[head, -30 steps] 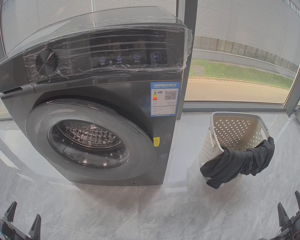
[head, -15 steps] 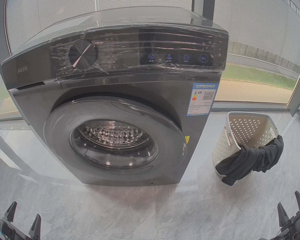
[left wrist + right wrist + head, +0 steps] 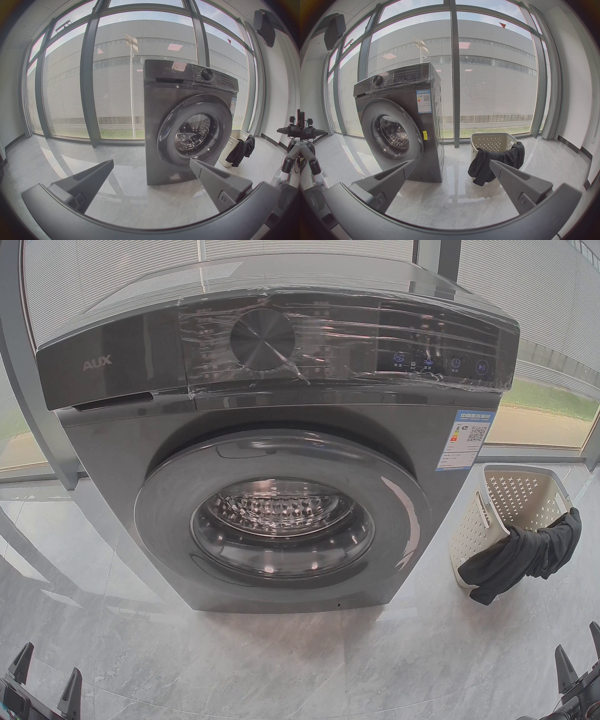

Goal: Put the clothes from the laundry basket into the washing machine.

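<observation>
Left gripper and right gripper hang low at the robot's sides, each with fingers spread wide and holding nothing, as the head camera shifts left to face the washing machine. Over the last second the whole view has slid. The machine was off to the left and now stands in the middle, while the laundry basket has drifted toward the right edge. That is the robot shifting to its left, not the things moving, and both grippers sit in the same corners of the view as before.

For the task, this looks like squaring up to the machine, with no clothing collected yet. A dark garment is draped over the basket's near rim, one end inside and the rest trailing down the outer wall toward the floor. The basket stands on the floor just beside the machine, on the robot's right. The round door appears shut, so it will likely need opening before anything goes in.

The floor is pale, glossy, marble-patterned stone that mirrors the machine. Tall windows behind it look onto a grey building and a strip of grass. Clear film covers the control panel.
</observation>
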